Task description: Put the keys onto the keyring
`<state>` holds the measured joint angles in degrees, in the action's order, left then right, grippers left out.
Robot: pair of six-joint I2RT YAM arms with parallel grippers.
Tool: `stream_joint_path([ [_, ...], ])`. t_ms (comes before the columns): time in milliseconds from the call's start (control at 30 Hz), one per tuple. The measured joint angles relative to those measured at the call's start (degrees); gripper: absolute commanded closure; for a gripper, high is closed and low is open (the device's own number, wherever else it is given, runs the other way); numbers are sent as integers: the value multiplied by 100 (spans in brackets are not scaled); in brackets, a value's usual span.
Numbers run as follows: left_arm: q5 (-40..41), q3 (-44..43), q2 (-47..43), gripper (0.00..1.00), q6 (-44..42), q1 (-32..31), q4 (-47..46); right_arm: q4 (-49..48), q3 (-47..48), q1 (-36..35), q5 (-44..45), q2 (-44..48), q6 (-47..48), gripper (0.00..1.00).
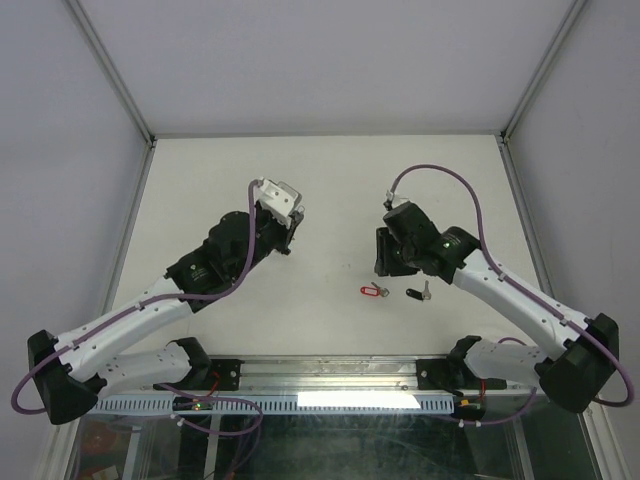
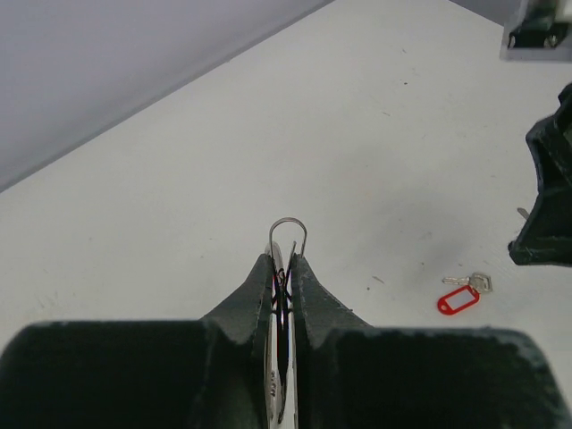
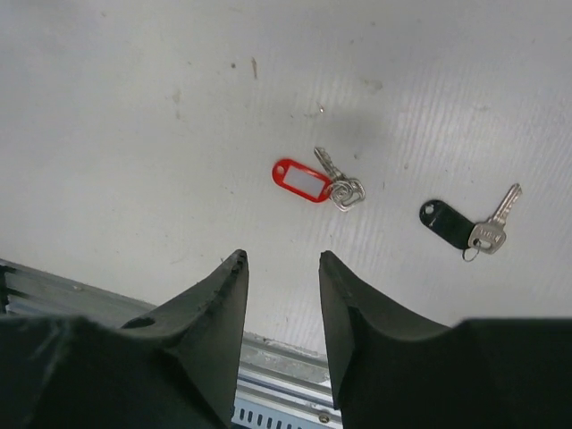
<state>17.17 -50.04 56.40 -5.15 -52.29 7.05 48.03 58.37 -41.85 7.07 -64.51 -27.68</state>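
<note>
White counter between pale walls. Nearest its front edge lie the red-tagged key and the black-tagged key, loose and apart. The right jaws hang parted and empty near them. Farther back, the left jaws are clenched on the keyring, a thin wire loop protruding. Likely trouble: a flat key skids from a closing pinch, or the ring twists in that narrow grip.
</note>
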Motion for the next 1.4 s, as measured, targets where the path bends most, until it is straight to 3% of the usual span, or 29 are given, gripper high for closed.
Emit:
stream_joint_path([
  [200, -417, -234, 114, 100, 55, 494, 293, 61, -170, 15, -63, -470, 223, 61],
  [333, -667, -234, 223, 100, 50, 745, 455, -501, -227, 13, 0, -424, 1445, 62],
  [533, -859, -219, 238, 100, 48, 866, 496, -1556, -595, 15, -439, 345, 3654, 62],
  [767, -1001, -111, 127, 100, 74, 1233, 503, -1093, -387, 13, -1475, 308, 4972, 72],
  [1100, -2133, -68, 79, 100, 308, 2553, 446, -284, -479, 111, -1460, -671, 6376, 71],
  [1400, -2745, -26, 90, 100, 356, 2806, 398, -424, -914, 160, -1753, -850, 6948, 66],
])
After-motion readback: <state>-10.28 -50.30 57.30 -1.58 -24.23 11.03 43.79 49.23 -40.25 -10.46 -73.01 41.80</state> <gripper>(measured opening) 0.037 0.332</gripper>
